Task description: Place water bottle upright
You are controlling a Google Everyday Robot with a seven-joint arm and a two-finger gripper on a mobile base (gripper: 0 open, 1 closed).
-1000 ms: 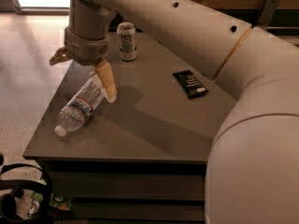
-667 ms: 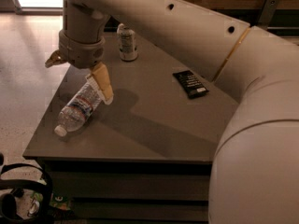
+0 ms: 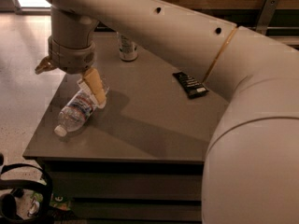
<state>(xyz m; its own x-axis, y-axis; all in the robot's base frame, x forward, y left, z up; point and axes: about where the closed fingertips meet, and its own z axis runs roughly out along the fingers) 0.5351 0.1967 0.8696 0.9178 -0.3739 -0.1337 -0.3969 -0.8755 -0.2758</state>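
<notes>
The water bottle [image 3: 78, 112] lay on its side on the grey counter [image 3: 154, 125], toward the counter's 9 o'clock edge. Its white cap pointed to about 7 o'clock and its base to about 1 o'clock. The clear ribbed body showed a label with red and blue on white around its middle. The cap end sat close to the counter's edge but was fully on the surface.

The claw [image 3: 95, 91] hung from the cream arm [image 3: 187, 27], which swept in from the 3 o'clock side and crossed the top of the view. The claw came down at the bottle's base end, its tan tip overlapping the base as seen from the camera. Whether it touched the bottle could not be told. The claw was spread wide open, though the thick wrist above it hid much of it.

A short drink can [image 3: 127, 48] stood upright at the counter's far side, at about 1 o'clock from the bottle and well apart from it, partly hidden by the arm. A flat black packet [image 3: 190, 84] lay at about 3 o'clock from the bottle, also well apart, close beside the arm's elbow. The arm's shadow fell across the counter between the bottle and the packet. On the floor at 7 o'clock, below the counter's corner, lay a black looped strap [image 3: 23, 190].
</notes>
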